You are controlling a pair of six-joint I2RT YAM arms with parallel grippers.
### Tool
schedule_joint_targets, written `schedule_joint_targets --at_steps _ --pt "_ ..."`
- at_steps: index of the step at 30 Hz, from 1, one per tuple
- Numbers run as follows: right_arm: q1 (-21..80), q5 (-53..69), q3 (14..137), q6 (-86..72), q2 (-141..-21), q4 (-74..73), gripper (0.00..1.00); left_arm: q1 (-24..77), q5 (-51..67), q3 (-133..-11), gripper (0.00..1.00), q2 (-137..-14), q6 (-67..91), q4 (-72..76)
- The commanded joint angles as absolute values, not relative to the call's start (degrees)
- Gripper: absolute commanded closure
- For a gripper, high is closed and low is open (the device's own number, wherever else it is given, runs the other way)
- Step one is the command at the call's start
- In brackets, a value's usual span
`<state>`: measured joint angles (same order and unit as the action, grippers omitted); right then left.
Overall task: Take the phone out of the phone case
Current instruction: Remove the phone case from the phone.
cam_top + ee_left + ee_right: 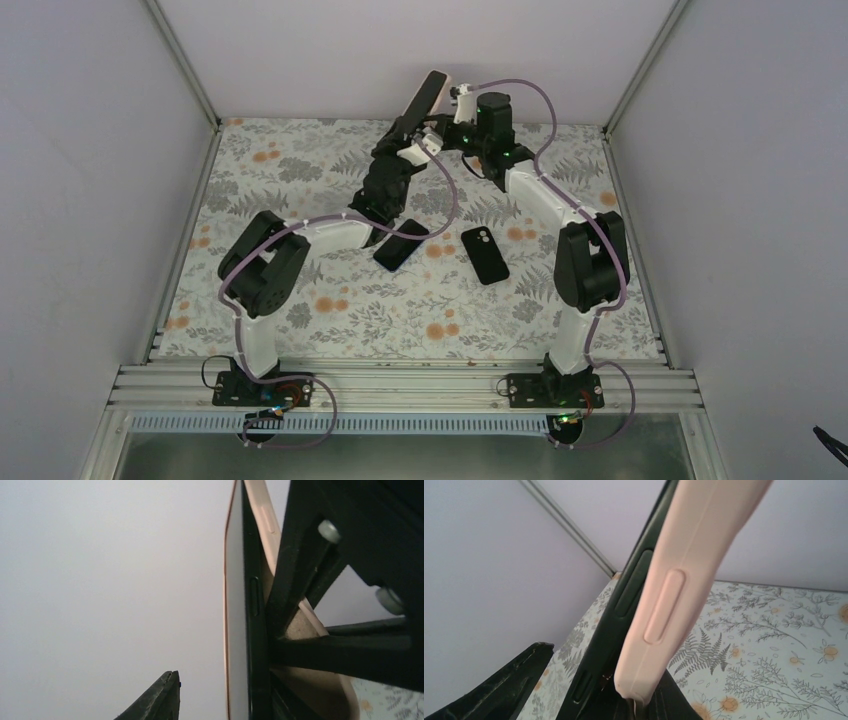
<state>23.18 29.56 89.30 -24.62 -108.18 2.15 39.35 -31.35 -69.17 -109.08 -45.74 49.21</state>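
From above, the left end effector (407, 130) and right end effector (442, 137) meet over the far desk (280, 170). The phone (430, 95), in the phone case (446, 84), rises just above them. Left wrist: the jaws are partly wide, with one finger (157, 700) apart from the screen. Right wrist: the jaws are pinched narrow on the case's lower edge, with the phone just left of it.

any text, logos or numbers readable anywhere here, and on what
None can be read. The phone case and the phone show only plain edges with side buttons. The left black slab, the right black slab and the floral table cover carry no legible marks.
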Motion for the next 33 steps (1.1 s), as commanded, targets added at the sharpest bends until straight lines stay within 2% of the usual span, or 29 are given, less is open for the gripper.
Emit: schedule_joint_targets --at_steps 1,4,8,14,18,25,33 --pt "32.7 39.1 87.1 -21.9 -107.3 -5.5 0.97 36.7 -38.0 -77.3 0.60 -113.0 -51.6 53.6" --pt "33.4 39.7 87.7 -22.0 -107.9 -5.7 0.97 36.7 -37.4 -77.9 0.61 -113.6 -51.8 54.0" --pt "33.5 40.5 88.7 -22.2 -108.7 -5.9 0.97 36.9 -34.4 -77.0 0.74 -112.7 -49.2 51.5" --pt "33.5 40.7 89.5 -21.4 -109.6 -6.6 0.97 38.5 -30.8 -75.0 0.83 -111.7 -49.1 51.5" --pt "33.3 40.1 89.5 -20.6 -109.4 -7.1 0.97 39.4 -29.9 -74.8 0.97 -111.5 -49.5 51.1" --pt "31.1 38.3 89.3 -19.0 -109.4 -8.3 0.97 40.1 -29.8 -73.3 0.98 -110.3 -50.3 52.2" --pt "21.9 35.5 90.6 -15.3 -110.8 -13.4 0.97 41.7 -28.0 -64.2 0.98 -103.2 -51.0 52.0"
